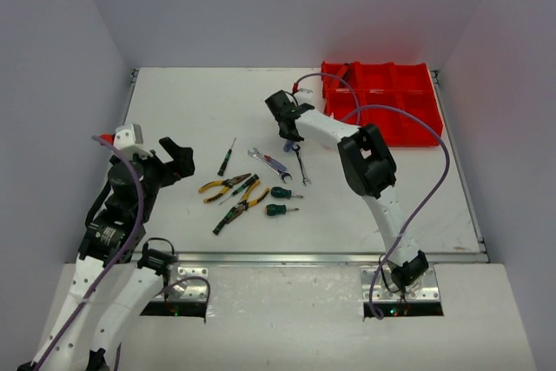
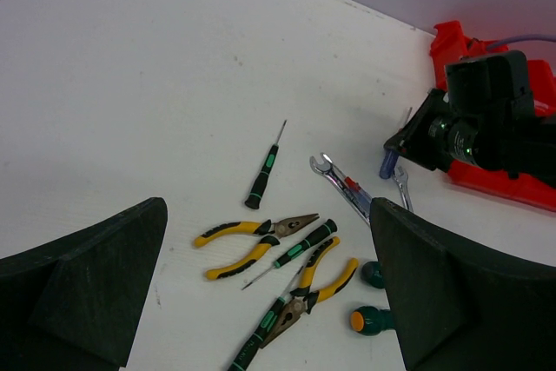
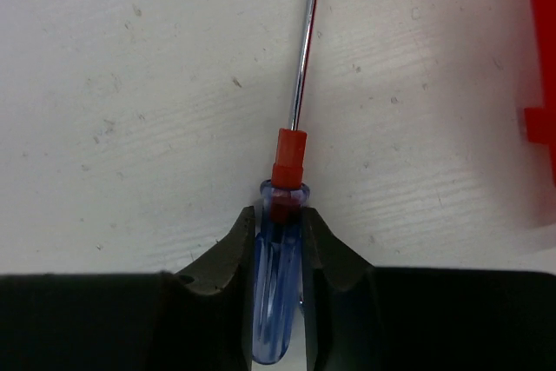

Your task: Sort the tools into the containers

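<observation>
My right gripper (image 3: 278, 219) is shut on a blue-handled screwdriver (image 3: 280, 293) with a red collar, its shaft pointing ahead above the table. In the top view the right gripper (image 1: 288, 130) hangs left of the red bins (image 1: 382, 102). Yellow-handled pliers (image 1: 224, 186), green/black screwdrivers (image 1: 226, 159), silver wrenches (image 1: 269, 162) and stubby green screwdrivers (image 1: 280, 209) lie mid-table. My left gripper (image 1: 178, 161) is open and empty, left of the tools; its view shows the pliers (image 2: 252, 236) between its fingers.
The red bins stand at the table's far right corner and also show in the left wrist view (image 2: 504, 175). White walls enclose the table on three sides.
</observation>
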Robot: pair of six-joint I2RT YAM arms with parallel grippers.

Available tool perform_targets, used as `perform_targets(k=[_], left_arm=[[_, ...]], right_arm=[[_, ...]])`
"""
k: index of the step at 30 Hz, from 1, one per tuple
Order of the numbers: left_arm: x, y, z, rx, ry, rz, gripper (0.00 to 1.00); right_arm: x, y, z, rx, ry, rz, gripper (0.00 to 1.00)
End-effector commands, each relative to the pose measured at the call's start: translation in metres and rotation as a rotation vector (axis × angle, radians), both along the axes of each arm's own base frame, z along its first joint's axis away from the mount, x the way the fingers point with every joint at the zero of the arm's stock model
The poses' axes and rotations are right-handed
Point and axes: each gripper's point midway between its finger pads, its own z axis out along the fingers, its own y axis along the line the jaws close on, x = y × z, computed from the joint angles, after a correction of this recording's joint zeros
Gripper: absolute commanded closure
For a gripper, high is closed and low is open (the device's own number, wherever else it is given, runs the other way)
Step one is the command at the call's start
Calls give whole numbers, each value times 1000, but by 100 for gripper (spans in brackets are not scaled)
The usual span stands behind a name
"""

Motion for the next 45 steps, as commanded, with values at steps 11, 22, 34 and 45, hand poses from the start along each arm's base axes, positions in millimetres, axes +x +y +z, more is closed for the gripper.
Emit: perform_targets(k=[11,22,34,45], left_arm=[[5,-5,13,-5,-48,-21,0],[6,-5,12,-4,-46,-21,0],[8,-8,8,-1,-30,-36,0],[10,-11,5,2,-21,-49,0]], right_arm=[[18,48,135,146,-297,507,100],[123,-130,201,-8,-407,297,100],[191,-275,211,-200,-513,25,100],[211,-288,163,-193,-497,-6,100]])
